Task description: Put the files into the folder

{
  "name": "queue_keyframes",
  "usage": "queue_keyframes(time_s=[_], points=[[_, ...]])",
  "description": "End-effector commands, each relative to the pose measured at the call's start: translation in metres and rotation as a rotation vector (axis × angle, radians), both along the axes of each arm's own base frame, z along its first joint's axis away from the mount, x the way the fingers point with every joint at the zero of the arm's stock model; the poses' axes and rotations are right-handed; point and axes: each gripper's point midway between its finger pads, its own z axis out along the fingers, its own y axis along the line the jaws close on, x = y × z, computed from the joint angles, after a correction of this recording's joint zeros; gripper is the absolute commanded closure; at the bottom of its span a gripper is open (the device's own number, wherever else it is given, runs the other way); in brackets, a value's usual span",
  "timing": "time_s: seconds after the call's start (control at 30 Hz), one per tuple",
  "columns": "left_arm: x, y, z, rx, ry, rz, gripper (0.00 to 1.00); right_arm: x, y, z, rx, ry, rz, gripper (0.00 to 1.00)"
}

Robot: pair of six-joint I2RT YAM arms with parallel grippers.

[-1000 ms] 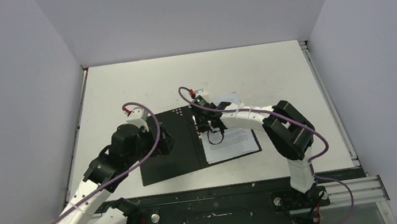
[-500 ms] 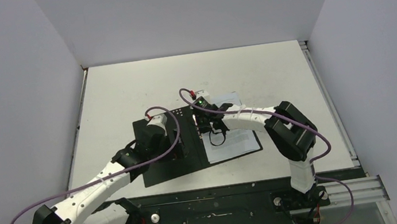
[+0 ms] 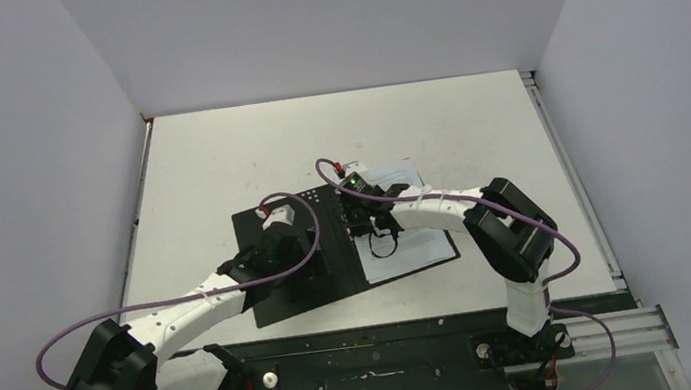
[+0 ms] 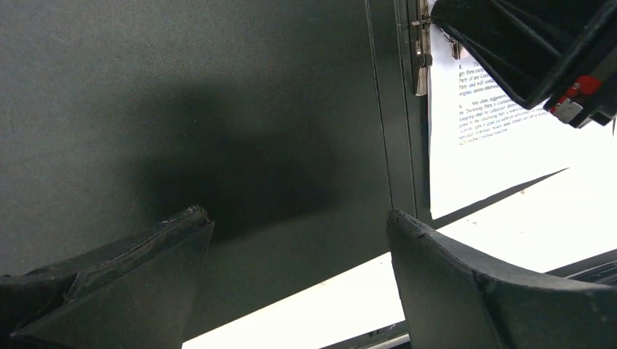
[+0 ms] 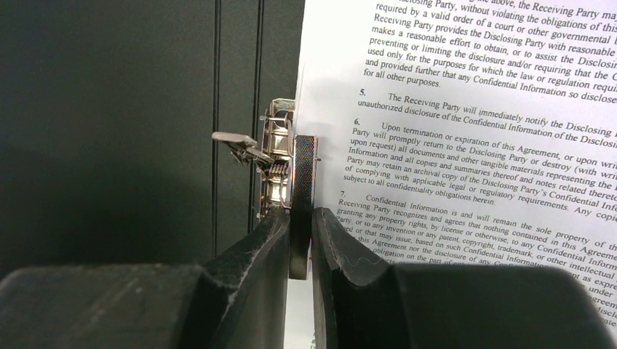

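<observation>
The right gripper (image 5: 300,216) pinches the clip's dark bar, the files (image 5: 466,109) just to its right. Better to move it slowly, while the wide-open left gripper (image 4: 297,222) steadies the folder (image 4: 182,94) beneath.

Overhead, 2 wrist close-ups; folder (image 3: 248,234) shared

Carries the left pincer (image 3: 308,258) rightward over the black inside of the folder (image 3: 295,299), off the outer cover edge and close to the right pincer (image 3: 363,223) at the spine clip (image 5: 276,156). Stretches the left arm long and low above the bench (image 3: 473,118). Turns folder and files (image 3: 419,246) very slightly beneath both pincers.
</observation>
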Motion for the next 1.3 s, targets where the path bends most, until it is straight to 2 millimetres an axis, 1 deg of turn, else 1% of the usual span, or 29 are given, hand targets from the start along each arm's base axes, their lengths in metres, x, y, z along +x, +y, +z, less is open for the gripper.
queue_keyframes(time_s=[0.0,0.13,0.5,0.6,0.8,0.9,1.03,1.27], points=[[0.013,-0.012,0.01,-0.061,-0.056,0.022,0.11,0.005,-0.001,0.021,0.03,-0.05,-0.003,0.81],[0.014,-0.01,0.009,-0.055,-0.058,0.029,0.11,0.006,-0.001,0.025,0.037,-0.057,-0.008,0.74],[0.012,-0.006,0.005,-0.053,-0.056,0.041,0.11,0.003,-0.003,0.048,0.079,-0.093,-0.024,0.73],[0.012,-0.006,0.006,-0.054,-0.06,0.043,0.11,0.002,-0.003,0.057,0.091,-0.104,-0.024,0.72],[0.013,-0.003,0.003,-0.04,-0.064,0.052,0.11,0.003,-0.008,0.082,0.102,-0.152,-0.038,0.72],[0.014,-0.001,0.0,-0.024,-0.064,0.053,0.12,0.001,-0.003,0.094,0.126,-0.16,-0.023,0.72],[0.014,0.002,-0.006,0.005,-0.057,0.056,0.12,-0.003,0.008,0.102,0.141,-0.168,0.002,0.72],[0.011,0.008,-0.016,0.051,-0.029,0.058,0.14,-0.006,0.029,0.096,0.131,-0.155,0.042,0.73]])
